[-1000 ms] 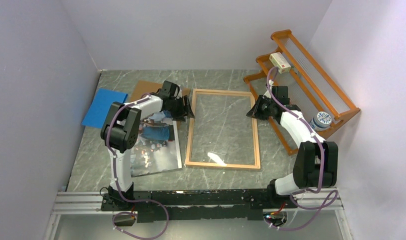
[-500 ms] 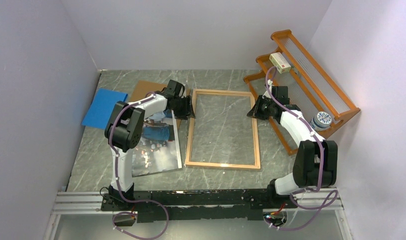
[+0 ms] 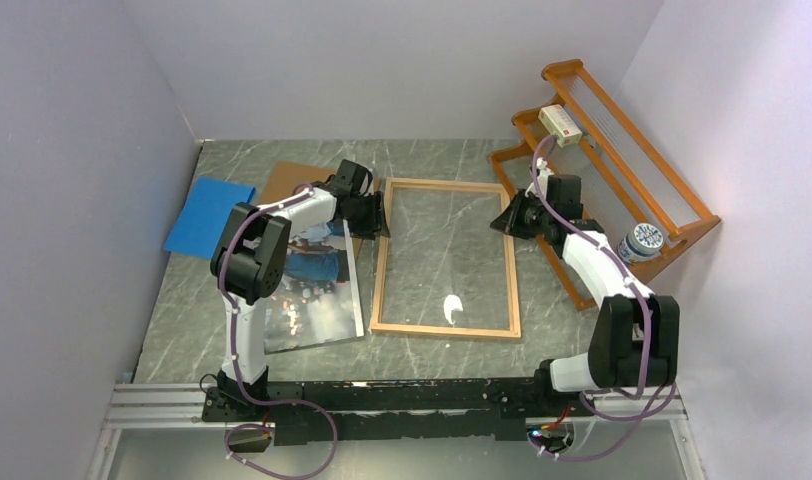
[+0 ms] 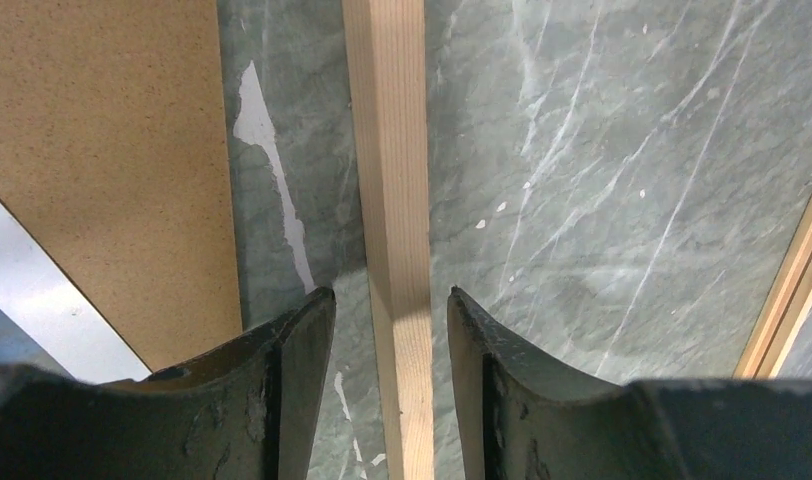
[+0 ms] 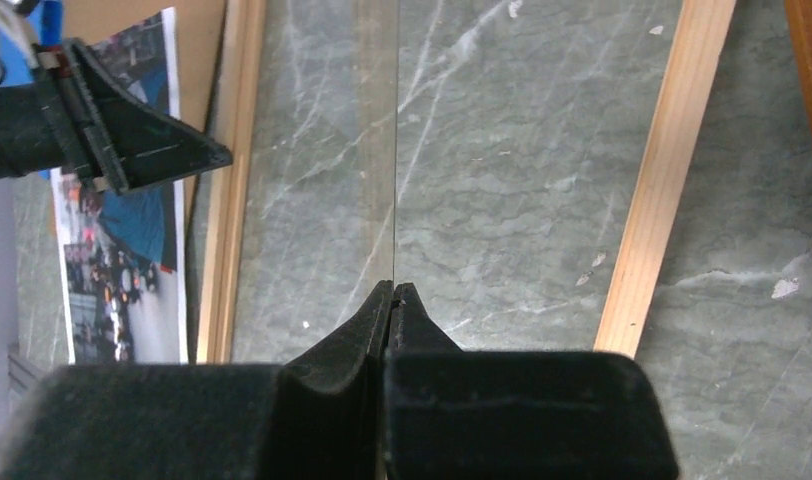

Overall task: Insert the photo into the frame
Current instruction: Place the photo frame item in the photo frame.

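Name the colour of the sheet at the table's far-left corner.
The sheet is plain blue, clearest in the top external view.

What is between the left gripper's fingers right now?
The frame's left rail lies between the left gripper's fingers, a narrow strip of bare table either side; neither touches it. The left wrist view shows this.

You are looking at a grey marble table (image 3: 442,165). At ten o'clock a plain blue sheet (image 3: 208,215) is lying flat, with a brown hardboard panel (image 3: 285,183) lying just beside it at eleven. An orange slatted rack (image 3: 632,170) is standing at two o'clock, carrying a small white box (image 3: 560,123) up top and a round patterned tin (image 3: 642,240) lower down. A clear pane (image 3: 450,308) is catching glare near the centre.
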Controlling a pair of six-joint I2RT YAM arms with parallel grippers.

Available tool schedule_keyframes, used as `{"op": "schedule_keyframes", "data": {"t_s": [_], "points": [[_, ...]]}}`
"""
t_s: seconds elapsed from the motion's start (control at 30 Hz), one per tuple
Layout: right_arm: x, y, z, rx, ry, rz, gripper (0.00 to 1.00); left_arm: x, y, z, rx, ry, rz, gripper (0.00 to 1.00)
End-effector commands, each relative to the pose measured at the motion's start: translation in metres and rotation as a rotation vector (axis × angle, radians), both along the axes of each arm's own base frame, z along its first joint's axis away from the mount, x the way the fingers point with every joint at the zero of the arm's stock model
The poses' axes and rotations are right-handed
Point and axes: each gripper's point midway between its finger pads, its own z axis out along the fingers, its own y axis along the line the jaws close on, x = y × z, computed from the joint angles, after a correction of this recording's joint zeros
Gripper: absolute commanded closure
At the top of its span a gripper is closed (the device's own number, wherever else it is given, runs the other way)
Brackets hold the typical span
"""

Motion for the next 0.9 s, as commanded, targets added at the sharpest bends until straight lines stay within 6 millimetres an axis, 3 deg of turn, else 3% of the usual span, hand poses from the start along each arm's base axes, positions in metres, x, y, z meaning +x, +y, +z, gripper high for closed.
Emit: {"op": "schedule_keyframes", "data": {"t_s": [0.0, 0.47, 0.73, 0.87], "points": [[0.004, 0.013, 0.048, 0.050, -0.217, 0.072, 1.00, -0.011, 0.012, -0.032, 0.092, 0.070, 0.012, 0.49], [-0.009, 0.020, 0.050, 0.109, -0.252, 0.077, 1.00, -0.009, 0.010, -0.026, 0.072, 0.052, 0.032, 0.48], [-0.018, 0.022, 0.060, 0.135, -0.267, 0.070, 1.00, -0.005, 0.020, -0.043, 0.152, 0.071, 0.018, 0.60], [-0.017, 0.024, 0.066, 0.164, -0.258, 0.063, 1.00, -0.006, 0.033, -0.050, 0.234, 0.079, 0.021, 0.73]]}}
